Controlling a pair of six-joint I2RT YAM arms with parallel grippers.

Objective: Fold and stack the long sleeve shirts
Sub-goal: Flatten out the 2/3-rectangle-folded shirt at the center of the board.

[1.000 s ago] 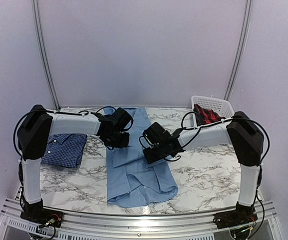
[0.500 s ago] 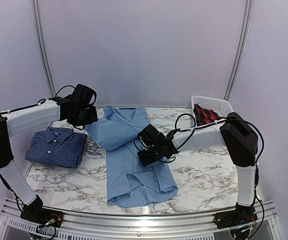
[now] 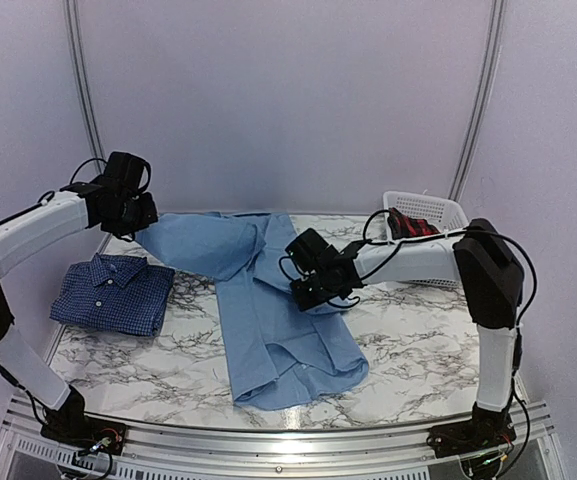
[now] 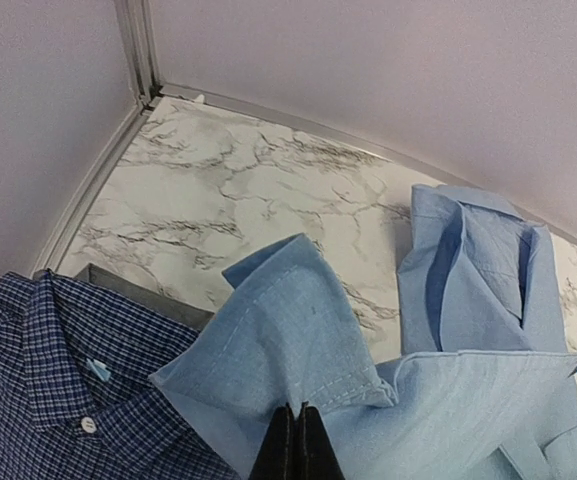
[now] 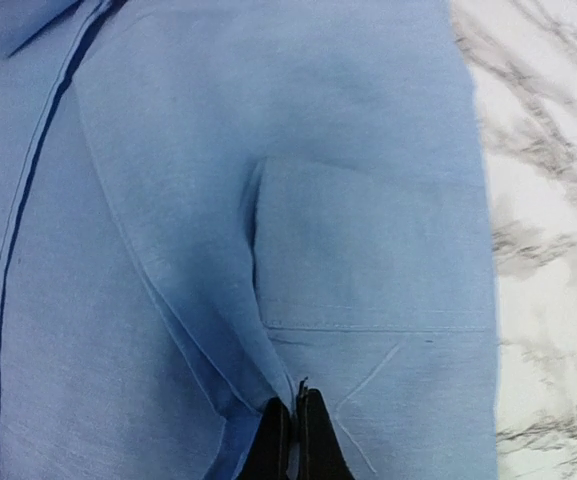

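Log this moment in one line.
left gripper: shut on light blue shirt sleeve, raised | right gripper: shut on same shirt's body | checked shirt: folded, lying at left

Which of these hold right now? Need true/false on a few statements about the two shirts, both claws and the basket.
1. The left claw is shut on a sleeve end of the plain light blue cloth shirt. True.
2. The dark blue white-checked shirt lies spread out flat. False: it lies folded, at the left of the marble table.
3. The right claw is open over bare marble. False: it is shut, pinching a fold of the light blue shirt.
4. The white plastic basket holds red-and-black cloth. True.
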